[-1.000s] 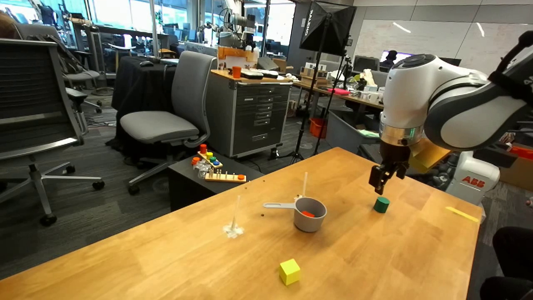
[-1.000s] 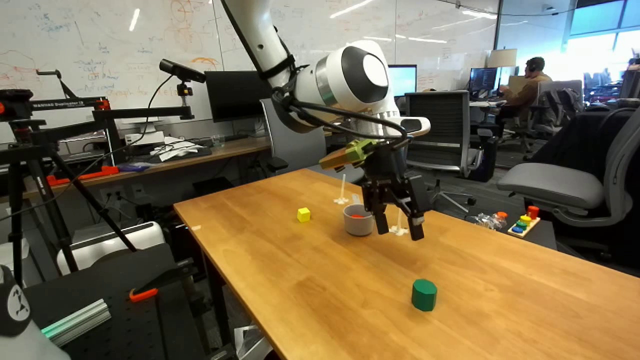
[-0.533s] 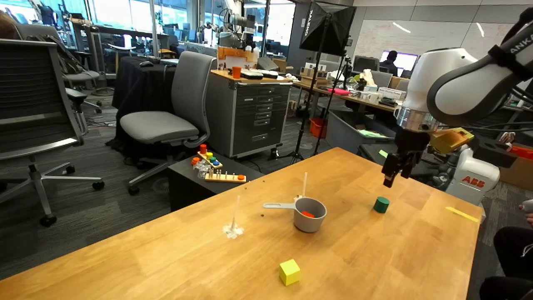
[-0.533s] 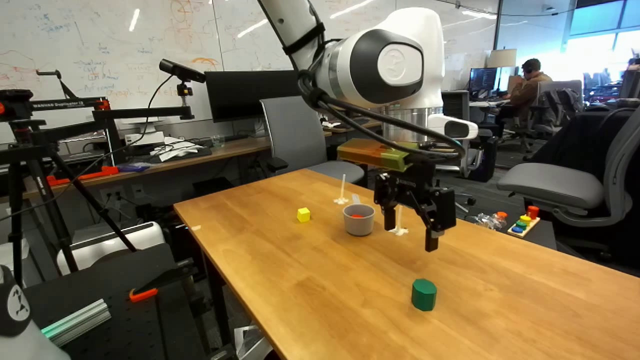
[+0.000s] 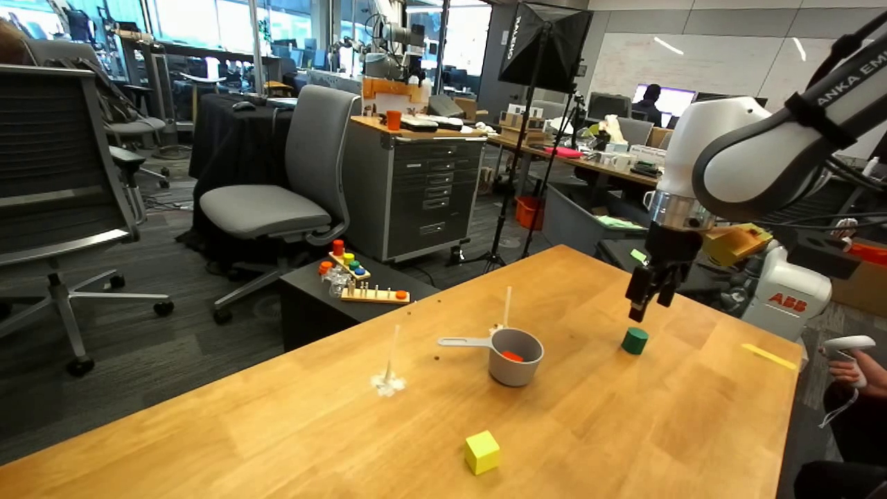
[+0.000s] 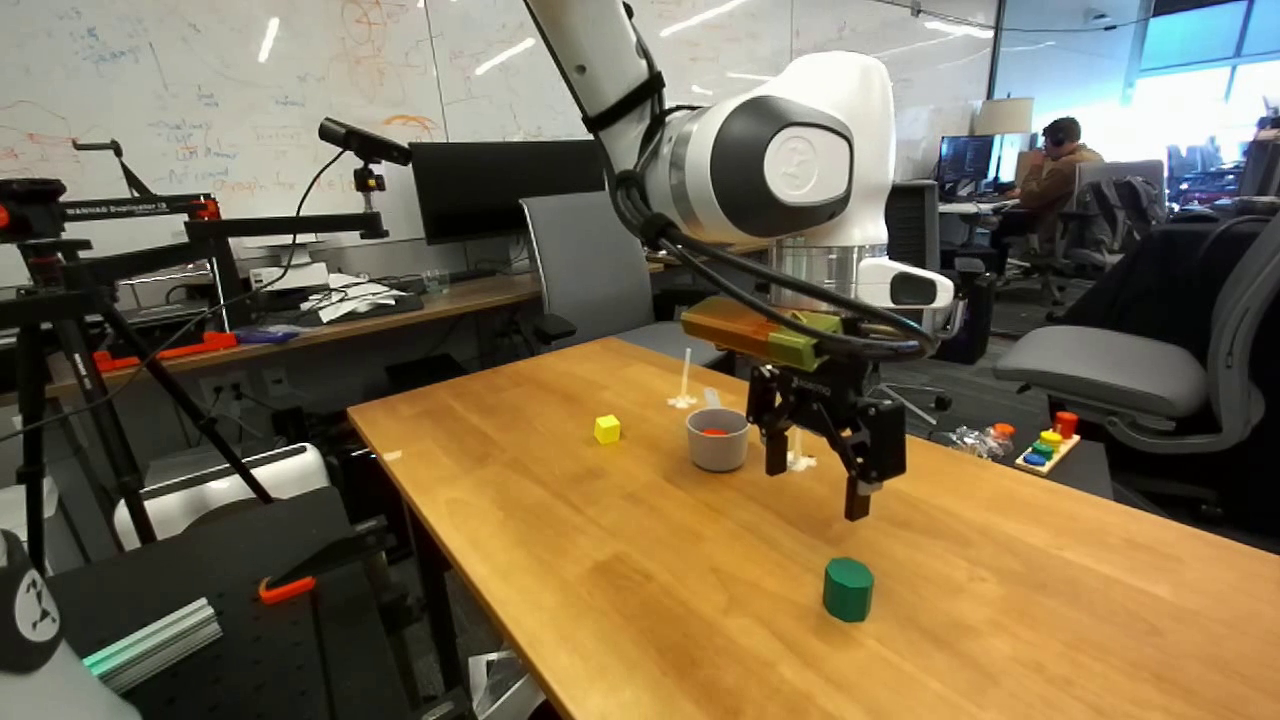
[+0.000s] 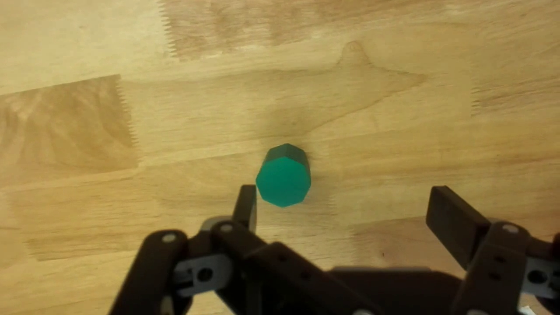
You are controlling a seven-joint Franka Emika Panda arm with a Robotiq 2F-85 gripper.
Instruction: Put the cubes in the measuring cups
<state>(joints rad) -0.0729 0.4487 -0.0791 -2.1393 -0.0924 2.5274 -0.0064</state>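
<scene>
A many-sided green block (image 7: pixel 283 181) is seen standing on the wooden table (image 5: pixel 624 430), below the fingers (image 7: pixel 455 223) of the gripper (image 7: pixel 344 190). The fingers are spread wide, and the block is separated from them by a gap in both exterior views. In the wrist view, it is framed between their tips, just beside the one at the left of that view and well apart from the one at the right. To one side of the fingers in an exterior view, the grey measuring cup (image 5: pixel 511 374) is set upright, its handle pointed away from them; a red block (image 5: pixel 512 356) is contained inside, only partly visible. Farther from the fingers than the cup, a yellow cube (image 5: pixel 482 452) is placed on the table. Two thin pale rods (image 5: pixel 508 305) are stood upright on whitish patches (image 5: pixel 387 384), one near the cup, the other farther from the fingers. Past the table's edge, on the opposite side of the fingers from the cup, a white controller (image 5: pixel 854 342) is gripped in a hand (image 5: pixel 872 371). Off another edge, beyond the cup as reckoned from the fingers, toy peg boards (image 5: pixel 371 296) are laid out on a black box (image 5: pixel 308 322).
</scene>
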